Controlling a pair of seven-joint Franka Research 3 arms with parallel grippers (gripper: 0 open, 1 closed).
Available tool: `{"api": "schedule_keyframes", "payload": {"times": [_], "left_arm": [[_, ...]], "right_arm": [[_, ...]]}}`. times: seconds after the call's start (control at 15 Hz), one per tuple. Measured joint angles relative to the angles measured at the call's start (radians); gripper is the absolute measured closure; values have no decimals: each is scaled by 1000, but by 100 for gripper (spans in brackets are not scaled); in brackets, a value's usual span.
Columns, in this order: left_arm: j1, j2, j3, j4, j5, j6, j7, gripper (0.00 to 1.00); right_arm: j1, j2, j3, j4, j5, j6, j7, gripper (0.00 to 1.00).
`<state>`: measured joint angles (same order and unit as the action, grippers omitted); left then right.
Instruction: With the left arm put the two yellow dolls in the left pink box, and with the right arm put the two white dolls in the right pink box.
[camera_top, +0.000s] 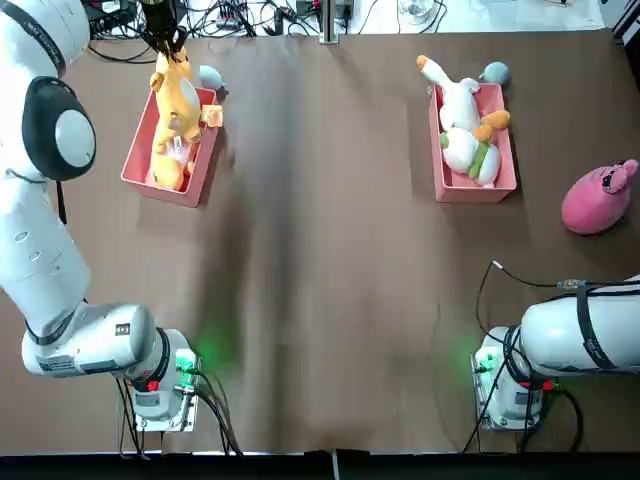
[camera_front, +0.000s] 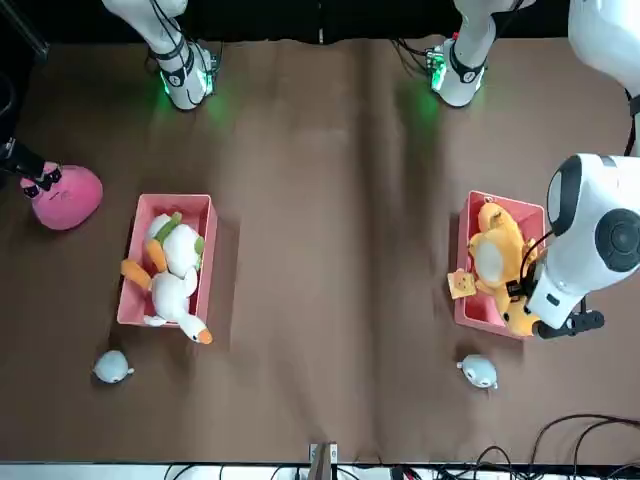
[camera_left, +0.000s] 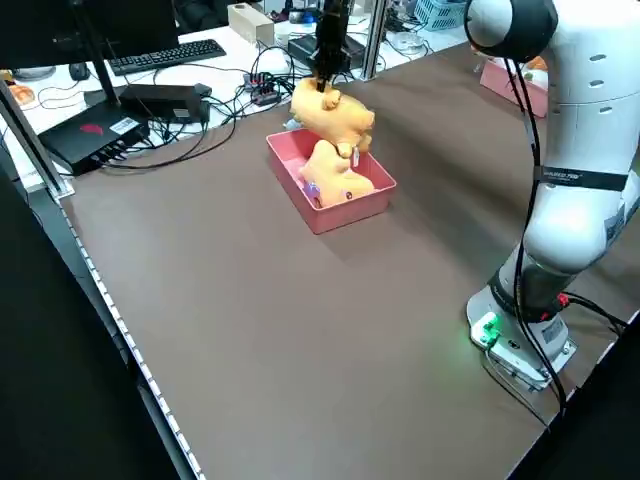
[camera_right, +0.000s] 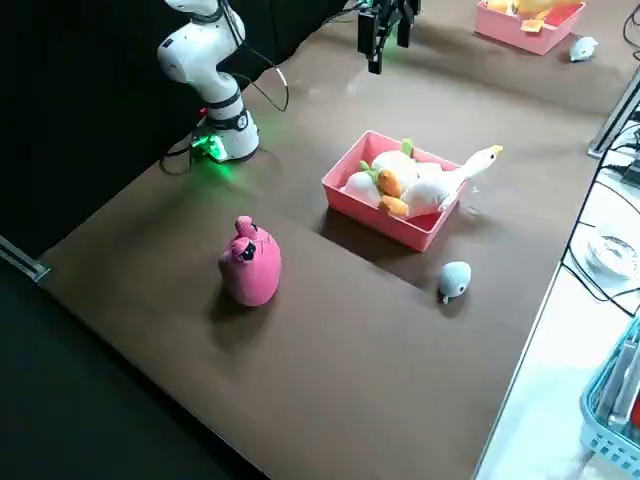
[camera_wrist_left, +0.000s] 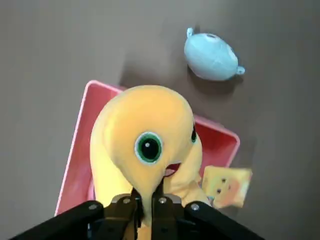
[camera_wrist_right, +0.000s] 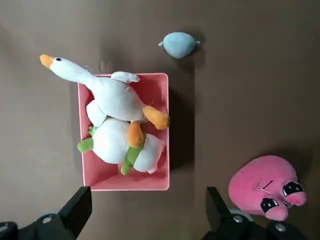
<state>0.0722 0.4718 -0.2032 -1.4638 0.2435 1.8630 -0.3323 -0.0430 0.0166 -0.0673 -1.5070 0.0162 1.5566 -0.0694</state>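
My left gripper is shut on the top of a yellow doll, which hangs down over the far end of the left pink box. The wrist view shows the fingers pinching the doll's head. A second yellow doll lies inside that box. Both white dolls are in the right pink box: a goose with its neck over the far rim and a rounder one. My right gripper hangs open high above the table near that box.
A small pale-blue doll lies just beyond the left box and another beyond the right box. A pink doll sits right of the right box. Cables run along the far table edge.
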Motion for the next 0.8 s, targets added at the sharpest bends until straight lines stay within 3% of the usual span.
{"api": "schedule_keyframes", "payload": {"times": [0.2,0.8], "left_arm": [[8,34,0,-2,0,58,1,91],[46,90,2,-30,2,58,-1,91]], "right_arm": [[2,3,7,5,1,-5,1,0],[10,16,17,-7,1,-9,6,1]]}}
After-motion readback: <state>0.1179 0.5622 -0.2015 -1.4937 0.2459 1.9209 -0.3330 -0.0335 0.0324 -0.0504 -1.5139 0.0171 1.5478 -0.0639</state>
